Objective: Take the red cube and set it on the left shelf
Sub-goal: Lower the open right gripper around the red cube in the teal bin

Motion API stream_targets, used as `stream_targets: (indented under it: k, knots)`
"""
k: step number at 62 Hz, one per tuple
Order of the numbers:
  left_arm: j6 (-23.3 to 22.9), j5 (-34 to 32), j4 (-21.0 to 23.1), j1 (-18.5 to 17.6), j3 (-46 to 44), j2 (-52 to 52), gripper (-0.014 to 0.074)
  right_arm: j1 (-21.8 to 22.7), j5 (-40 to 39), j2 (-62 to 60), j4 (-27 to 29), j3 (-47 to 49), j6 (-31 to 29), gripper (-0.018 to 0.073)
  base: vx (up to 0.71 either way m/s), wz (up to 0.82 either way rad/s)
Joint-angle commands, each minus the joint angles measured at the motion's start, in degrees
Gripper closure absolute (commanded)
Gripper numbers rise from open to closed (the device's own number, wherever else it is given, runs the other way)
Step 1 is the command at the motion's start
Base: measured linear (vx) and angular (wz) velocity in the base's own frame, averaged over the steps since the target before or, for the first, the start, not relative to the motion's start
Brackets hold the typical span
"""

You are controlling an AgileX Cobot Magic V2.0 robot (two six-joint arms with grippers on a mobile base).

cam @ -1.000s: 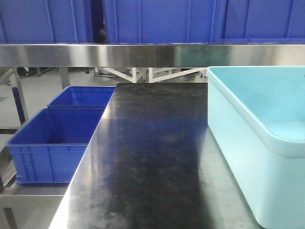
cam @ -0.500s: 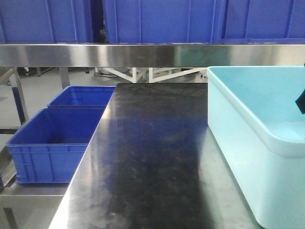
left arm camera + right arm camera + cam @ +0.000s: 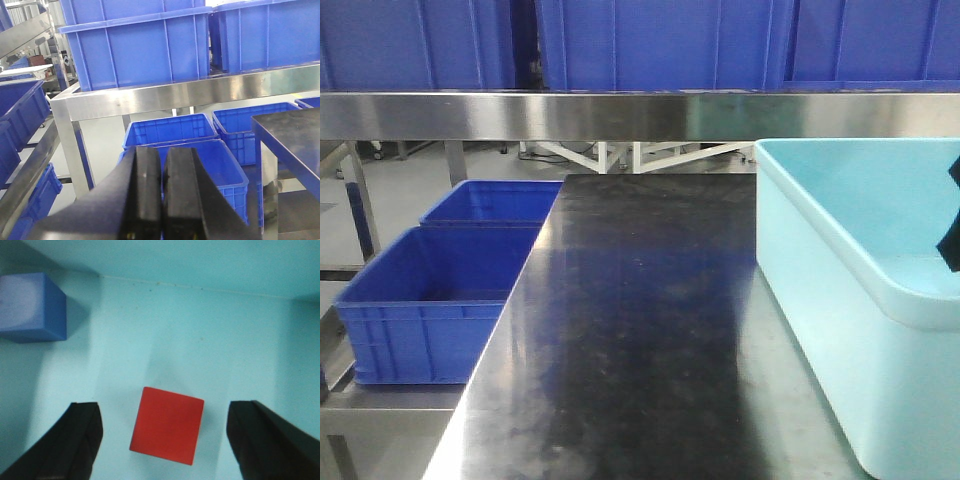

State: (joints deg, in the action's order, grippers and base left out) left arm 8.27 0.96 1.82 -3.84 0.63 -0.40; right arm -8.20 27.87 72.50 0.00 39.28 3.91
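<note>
Black-topped table is seen running from 6 to 12 o'clock in the front view, with bare steel along its left edge. Pale turquoise tub is set on it at 3 o'clock. In the right wrist view, blue cube is noted on the tub floor at 10 o'clock, near a corner.

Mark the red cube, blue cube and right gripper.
red cube (image 3: pixel 167 425), right wrist view, middle of top face.
blue cube (image 3: pixel 29 302), right wrist view, middle of lighter face.
right gripper (image 3: pixel 165 412), right wrist view, midway between fingertips.

red cube on tub floor, steel shelf
</note>
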Motion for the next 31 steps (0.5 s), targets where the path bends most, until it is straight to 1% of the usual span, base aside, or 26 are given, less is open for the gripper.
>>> stream_targets:
  k: [1,31]
  knots:
    - [0.03,-4.73,0.57,-0.08,1.26,0.47,0.0491,-0.01,-3.12,-0.60,0.00,2.05,-0.43,-0.0057,0.00,0.00]
    - [0.03,-4.73,0.57,-0.08,1.26,0.47,0.0491,-0.01,-3.87,3.45,0.00,2.05,-0.43,-0.0057,0.00,0.00]
